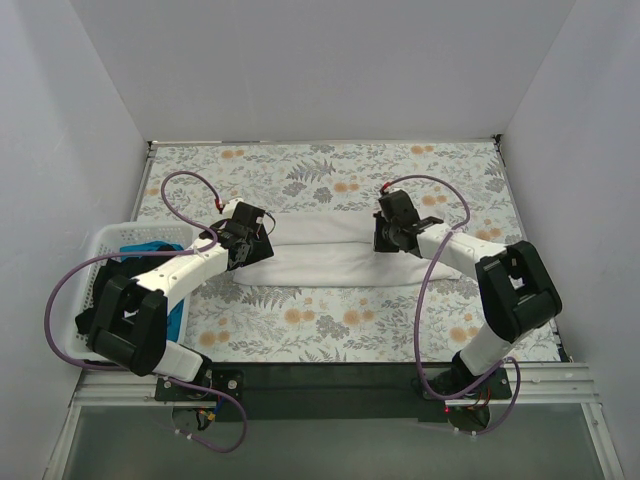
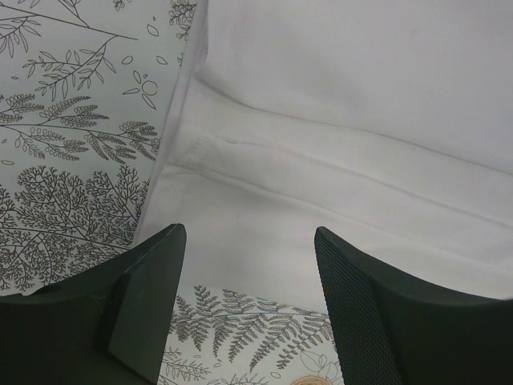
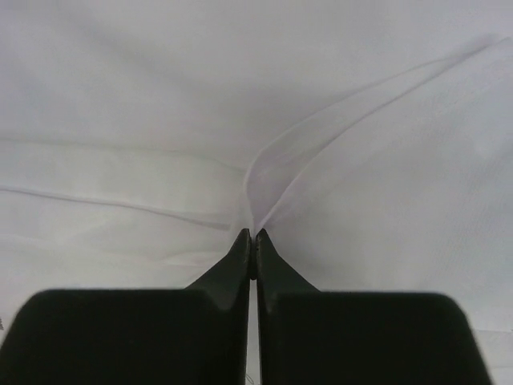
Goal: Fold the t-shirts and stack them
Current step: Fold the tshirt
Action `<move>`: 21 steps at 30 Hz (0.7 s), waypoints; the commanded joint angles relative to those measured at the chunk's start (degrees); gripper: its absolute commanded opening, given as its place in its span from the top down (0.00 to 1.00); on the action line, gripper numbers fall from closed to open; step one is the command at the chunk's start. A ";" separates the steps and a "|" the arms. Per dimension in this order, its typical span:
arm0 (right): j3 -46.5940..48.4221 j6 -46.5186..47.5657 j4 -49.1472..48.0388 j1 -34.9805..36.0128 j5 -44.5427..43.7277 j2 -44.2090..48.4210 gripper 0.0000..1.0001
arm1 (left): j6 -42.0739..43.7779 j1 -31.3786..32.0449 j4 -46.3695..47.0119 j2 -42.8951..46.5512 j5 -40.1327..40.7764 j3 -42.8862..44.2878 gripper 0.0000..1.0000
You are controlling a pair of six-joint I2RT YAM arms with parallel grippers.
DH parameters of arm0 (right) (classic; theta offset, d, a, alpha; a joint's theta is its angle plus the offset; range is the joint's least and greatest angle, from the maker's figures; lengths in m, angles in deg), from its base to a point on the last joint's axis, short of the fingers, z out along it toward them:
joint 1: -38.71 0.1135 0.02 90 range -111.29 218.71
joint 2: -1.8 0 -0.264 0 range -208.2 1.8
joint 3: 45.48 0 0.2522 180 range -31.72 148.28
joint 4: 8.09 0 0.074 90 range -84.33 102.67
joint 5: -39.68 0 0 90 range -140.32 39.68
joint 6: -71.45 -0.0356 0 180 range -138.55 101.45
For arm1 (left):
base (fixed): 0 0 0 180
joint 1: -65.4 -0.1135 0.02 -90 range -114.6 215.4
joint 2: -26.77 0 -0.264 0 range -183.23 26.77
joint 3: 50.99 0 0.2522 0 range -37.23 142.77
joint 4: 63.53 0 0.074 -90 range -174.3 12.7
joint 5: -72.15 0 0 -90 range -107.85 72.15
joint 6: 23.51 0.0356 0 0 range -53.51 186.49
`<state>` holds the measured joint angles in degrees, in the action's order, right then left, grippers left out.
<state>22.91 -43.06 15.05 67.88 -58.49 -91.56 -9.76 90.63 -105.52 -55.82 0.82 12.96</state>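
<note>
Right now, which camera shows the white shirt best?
The top view: nearly the whole white shirt, a folded strip. The left wrist shows only one end; the right wrist only a crease pinched by the right gripper.

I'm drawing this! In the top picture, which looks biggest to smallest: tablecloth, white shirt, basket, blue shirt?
Largest: tablecloth.
Next: white shirt and basket look about alike; the left arm hides part of the basket.
Smallest: blue shirt, mostly hidden.

T-shirts: at least 3. White t-shirt (image 1: 325,258), centre; blue and black t-shirts (image 1: 155,246), left, in basket.
Basket (image 1: 110,237): 1.
Tablecloth (image 1: 330,170): 1.
Grippers: 2. Left gripper (image 1: 250,248), right gripper (image 1: 390,240).
</note>
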 commanded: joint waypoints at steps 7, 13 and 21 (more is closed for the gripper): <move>9.52 1.04 -0.25 0.28 -3.09 -4.19 0.99 | -0.83 -0.71 -0.86 2.26 2.42 0.43 0.36; 10.50 2.19 0.28 0.19 1.30 -8.06 0.72 | -1.45 -1.15 -1.74 1.29 2.94 0.78 0.36; 4.53 8.07 1.07 -2.62 1.84 4.56 0.42 | -3.47 -3.08 -2.71 0.32 3.12 0.78 0.35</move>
<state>29.23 -37.93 16.28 67.26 -56.80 -95.37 -11.79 88.71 -107.40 -55.95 2.35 12.96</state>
